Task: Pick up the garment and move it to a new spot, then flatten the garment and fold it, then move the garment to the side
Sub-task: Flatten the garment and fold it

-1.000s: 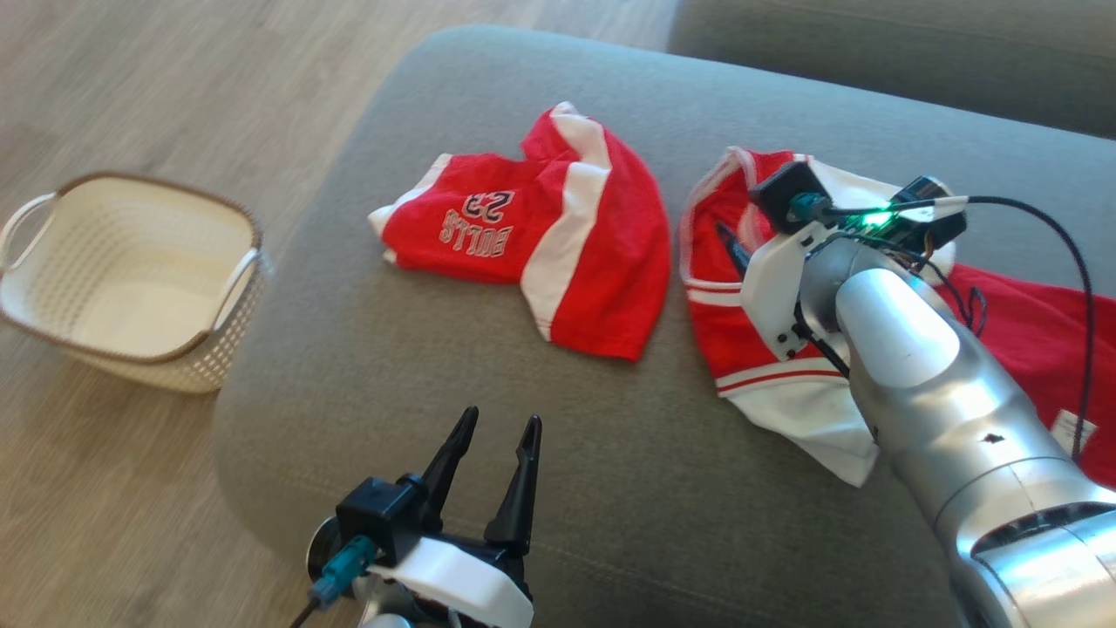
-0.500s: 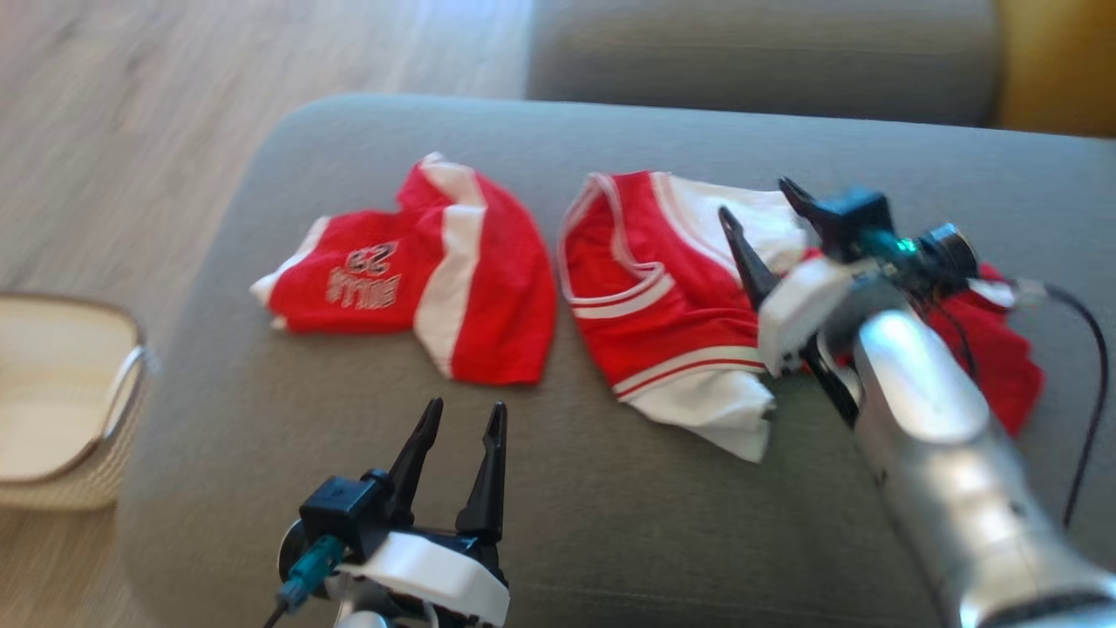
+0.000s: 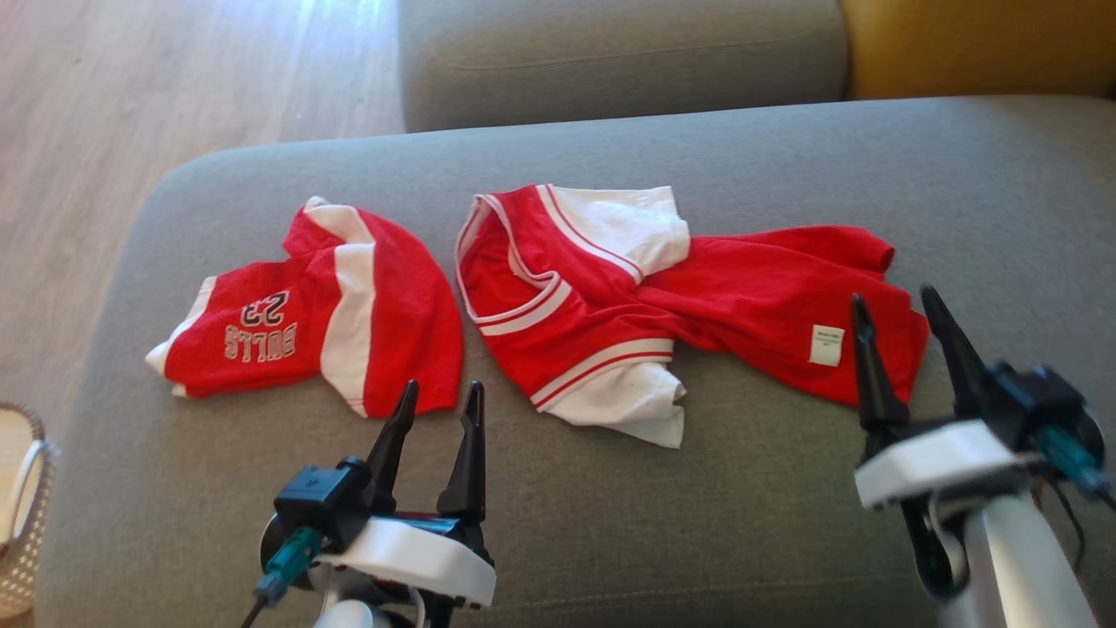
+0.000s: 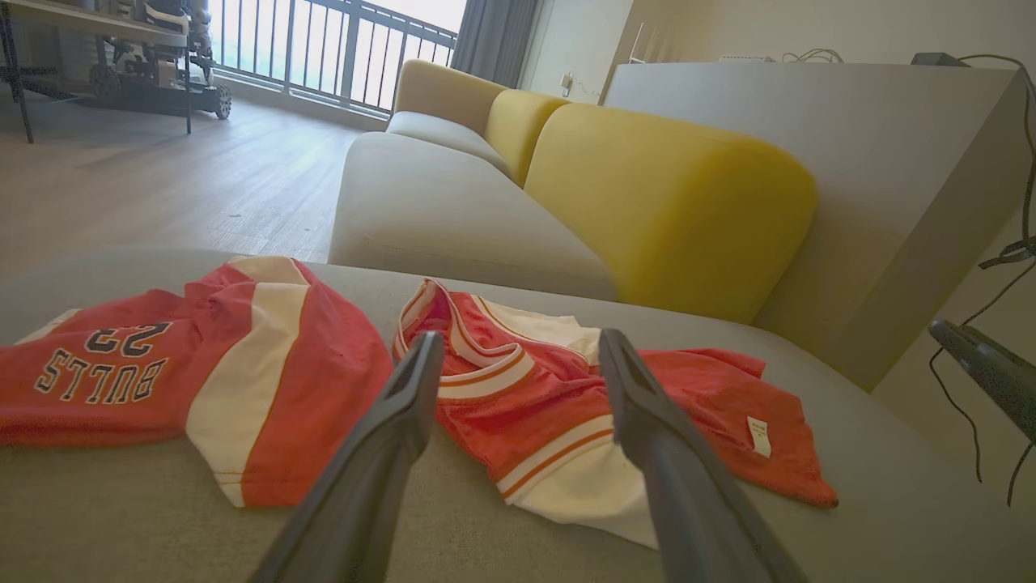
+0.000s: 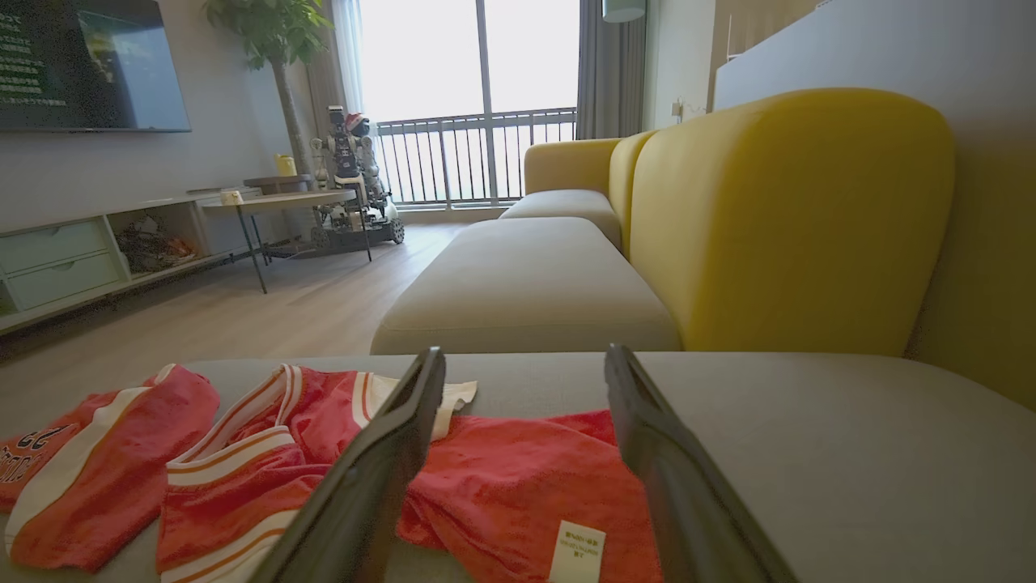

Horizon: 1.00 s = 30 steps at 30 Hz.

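Basket (image 3: pixel 19 506): at the far left edge, low beside the seat (image 3: pixel 697 506).
Shorts (image 3: pixel 305 323): red and white, folded flat on the left part of the seat.
Left fingers (image 3: pixel 469 453): wide open, holding nothing, just in front of the shorts.
Shirt (image 3: pixel 610 305): red and white, bunched up mid-seat, just right of the shorts.
Right fingers (image 3: pixel 872 384): wide open, holding nothing, by the shirt's right end near its white tag (image 3: pixel 826 344).
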Available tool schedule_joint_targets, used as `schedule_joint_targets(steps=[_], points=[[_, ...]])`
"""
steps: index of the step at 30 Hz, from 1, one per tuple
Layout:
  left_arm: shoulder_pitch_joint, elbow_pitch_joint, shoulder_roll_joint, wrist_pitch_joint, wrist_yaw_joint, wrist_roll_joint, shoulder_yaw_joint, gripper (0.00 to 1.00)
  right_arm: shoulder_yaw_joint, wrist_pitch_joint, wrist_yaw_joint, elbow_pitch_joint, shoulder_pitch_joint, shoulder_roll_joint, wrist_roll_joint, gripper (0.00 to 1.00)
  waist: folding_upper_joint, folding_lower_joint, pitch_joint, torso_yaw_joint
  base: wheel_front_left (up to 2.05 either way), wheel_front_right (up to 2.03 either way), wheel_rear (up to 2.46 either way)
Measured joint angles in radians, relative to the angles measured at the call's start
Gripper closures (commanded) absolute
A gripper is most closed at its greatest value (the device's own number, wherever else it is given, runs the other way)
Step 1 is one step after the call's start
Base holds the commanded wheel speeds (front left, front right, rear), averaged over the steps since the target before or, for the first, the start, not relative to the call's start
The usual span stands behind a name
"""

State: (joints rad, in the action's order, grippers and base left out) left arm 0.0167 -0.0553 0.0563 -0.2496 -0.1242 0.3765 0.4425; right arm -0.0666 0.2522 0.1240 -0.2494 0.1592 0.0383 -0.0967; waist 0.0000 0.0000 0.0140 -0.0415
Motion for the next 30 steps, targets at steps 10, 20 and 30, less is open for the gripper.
schedule_joint_targets(steps=[10,20,30], points=[[0.0,-0.012,0.0,0.0,0.002,0.014,0.011,0.0,-0.025,0.0,0.0,-0.028,-0.093,-0.007,0.0,0.0,0.0,0.0,-0.004,0.031,0.0,0.0,0.0],[-0.001,-0.033,0.0,0.0,0.024,0.002,0.041,0.0,-0.219,-0.055,0.0,-0.29,0.046,-0.008,-0.039,0.0,0.0,0.0,-0.047,-0.003,0.0,0.0,0.0],[-0.052,-0.043,0.0,0.0,0.029,-0.014,0.04,0.0,-0.319,-0.063,0.0,-0.519,0.222,-0.007,-0.061,0.0,0.0,0.0,-0.128,-0.044,0.0,0.0,0.0]])
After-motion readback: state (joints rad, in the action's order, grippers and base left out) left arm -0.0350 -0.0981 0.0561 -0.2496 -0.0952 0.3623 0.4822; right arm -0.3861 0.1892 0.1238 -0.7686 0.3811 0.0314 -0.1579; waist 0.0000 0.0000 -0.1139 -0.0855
